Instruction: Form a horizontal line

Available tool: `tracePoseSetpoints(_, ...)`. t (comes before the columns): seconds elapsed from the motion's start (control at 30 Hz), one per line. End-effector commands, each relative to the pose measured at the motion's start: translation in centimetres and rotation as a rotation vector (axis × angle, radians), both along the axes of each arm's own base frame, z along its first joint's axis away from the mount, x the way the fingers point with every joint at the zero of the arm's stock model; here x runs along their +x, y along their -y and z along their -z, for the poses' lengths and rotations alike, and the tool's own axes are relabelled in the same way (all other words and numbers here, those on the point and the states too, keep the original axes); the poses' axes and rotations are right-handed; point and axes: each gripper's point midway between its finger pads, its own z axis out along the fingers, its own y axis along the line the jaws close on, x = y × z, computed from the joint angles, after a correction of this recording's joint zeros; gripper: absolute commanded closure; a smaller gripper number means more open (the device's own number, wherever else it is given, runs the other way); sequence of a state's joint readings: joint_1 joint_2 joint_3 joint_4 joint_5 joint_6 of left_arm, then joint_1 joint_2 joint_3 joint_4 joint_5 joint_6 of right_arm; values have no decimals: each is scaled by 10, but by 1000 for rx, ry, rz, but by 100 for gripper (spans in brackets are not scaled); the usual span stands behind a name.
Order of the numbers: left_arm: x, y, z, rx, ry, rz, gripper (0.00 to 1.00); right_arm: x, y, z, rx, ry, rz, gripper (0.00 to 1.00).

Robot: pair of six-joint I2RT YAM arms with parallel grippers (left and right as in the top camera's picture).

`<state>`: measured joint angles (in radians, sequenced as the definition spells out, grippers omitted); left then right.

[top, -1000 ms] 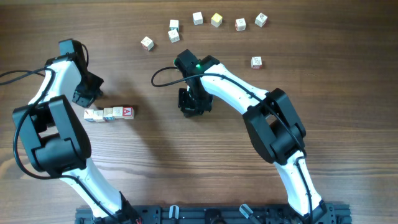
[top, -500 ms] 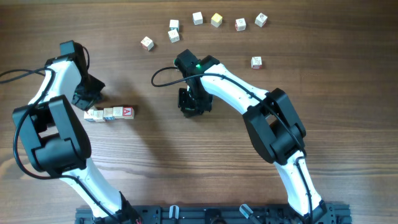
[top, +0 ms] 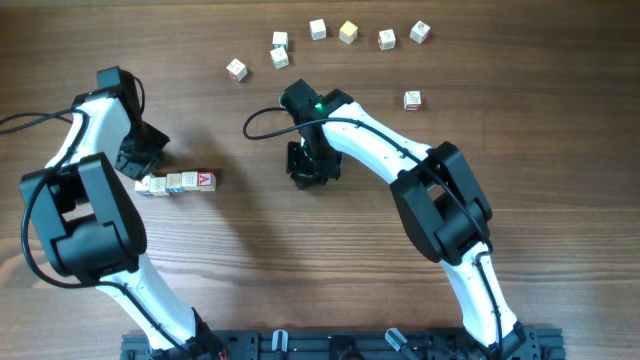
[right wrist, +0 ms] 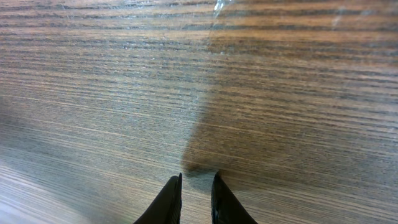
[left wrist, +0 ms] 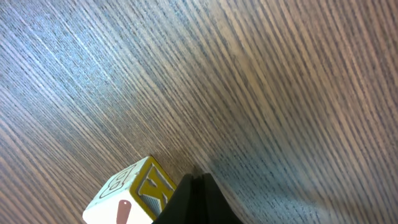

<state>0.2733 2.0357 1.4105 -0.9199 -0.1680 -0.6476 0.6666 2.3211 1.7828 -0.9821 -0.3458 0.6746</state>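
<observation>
Grain of the tabletop (top: 250, 260) fills both wrist views at close range; the whole layout is given only from overhead. At the table's left the horizontal line (top: 180, 182) is laid, its cubes touching edge to edge, and the right end cube (top: 205, 180) is marked with a red "A". The line's left end is partly covered by the left gripper (top: 140, 158), so about five cubes are counted, the exact number not being certain.

What is hidden overhead is supplied by the left wrist view. The claw's fingers (left wrist: 199, 205) are pressed together to one point with nothing between them, and the left end cube (left wrist: 130, 196), whitish with a yellow-framed face, is seen just beside the tip; contact cannot be told.

The right gripper (top: 310, 170) is set at mid-table, well apart from the line and from every cube. In the right wrist view its fingertips (right wrist: 168, 199) are parted by a narrow gap, nothing is held, and bare wood lies beneath.

Eight loose cubes are counted: seven in a ragged arc (top: 317, 29) along the far edge, one of them the yellowish cube (top: 347, 32), and a lone cube (top: 412, 99) nearer. The right arm (top: 380, 150) is stretched between that cube and the line. Two arms and two cables (top: 255, 120) are counted.
</observation>
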Motion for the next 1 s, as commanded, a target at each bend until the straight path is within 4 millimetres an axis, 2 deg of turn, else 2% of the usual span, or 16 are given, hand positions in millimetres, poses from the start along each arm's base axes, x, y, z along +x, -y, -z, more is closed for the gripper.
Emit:
tracePoseSetpoints(0.0,-5,-1,5,9,-31,13,96,2,23,35,-125,23,-15,82)
tracePoseSetpoints(0.97,-11,0,5,2,-54,12,96,3,23,35,-125,24,-15,82)
